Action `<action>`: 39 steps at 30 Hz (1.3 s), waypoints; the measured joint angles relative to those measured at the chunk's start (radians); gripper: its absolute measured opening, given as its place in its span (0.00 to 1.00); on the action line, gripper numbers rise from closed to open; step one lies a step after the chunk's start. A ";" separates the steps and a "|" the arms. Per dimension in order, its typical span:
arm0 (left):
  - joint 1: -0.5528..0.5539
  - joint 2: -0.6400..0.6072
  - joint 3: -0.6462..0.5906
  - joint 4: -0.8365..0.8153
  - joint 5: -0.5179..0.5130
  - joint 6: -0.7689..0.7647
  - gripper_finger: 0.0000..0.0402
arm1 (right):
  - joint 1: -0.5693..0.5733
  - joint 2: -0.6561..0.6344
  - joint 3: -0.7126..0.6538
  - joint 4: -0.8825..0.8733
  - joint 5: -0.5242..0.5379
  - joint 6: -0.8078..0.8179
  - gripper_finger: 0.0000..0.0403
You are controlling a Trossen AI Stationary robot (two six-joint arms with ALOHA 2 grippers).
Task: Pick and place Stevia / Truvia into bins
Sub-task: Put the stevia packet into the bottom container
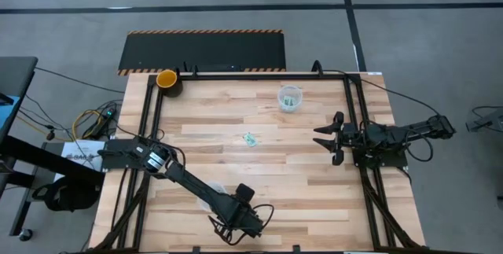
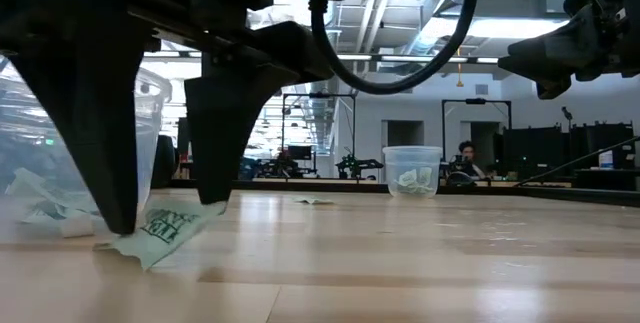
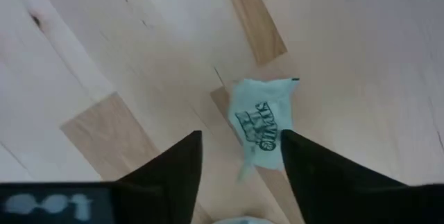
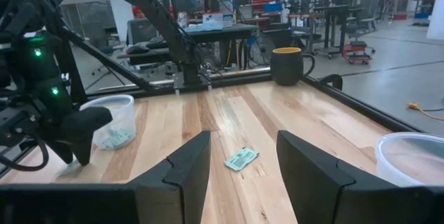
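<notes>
The left gripper (image 1: 224, 230) is at the lower centre of the high view, lowered to the bench (image 1: 259, 167). Its fingers (image 2: 110, 143) stand apart, tips on or just above the wood. A mint-green packet (image 3: 262, 123) lies flat between them, released, not clamped. In the low view this packet (image 2: 165, 228) rests on the bench beside the nearer fingertip.

A clear cup (image 2: 60, 143) stands close behind that gripper, at the left of the low view, holding packets. A second clear cup (image 1: 290, 98) stands at the upper centre-right of the high view, also holding packets.

Another packet (image 1: 251, 139) lies alone near the centre of the bench.

The right gripper (image 1: 324, 145) waits at the right edge of the bench, fingers spread, holding nothing.
</notes>
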 joint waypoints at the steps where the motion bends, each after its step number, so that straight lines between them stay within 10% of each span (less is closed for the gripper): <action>1: 0.000 0.000 0.000 -0.001 0.001 0.000 0.48 | 0.000 0.000 0.000 0.000 0.000 0.000 0.40; 10: 0.002 0.000 0.000 0.013 0.028 0.000 0.52 | 0.000 0.000 0.000 0.000 0.000 0.000 0.40; 27: 0.003 0.000 0.000 0.013 0.062 0.001 0.04 | 0.000 0.000 0.000 0.000 0.000 0.000 0.40; 39: 0.003 0.000 0.000 0.016 0.053 0.000 0.00 | 0.000 0.000 0.000 0.000 0.000 0.000 0.40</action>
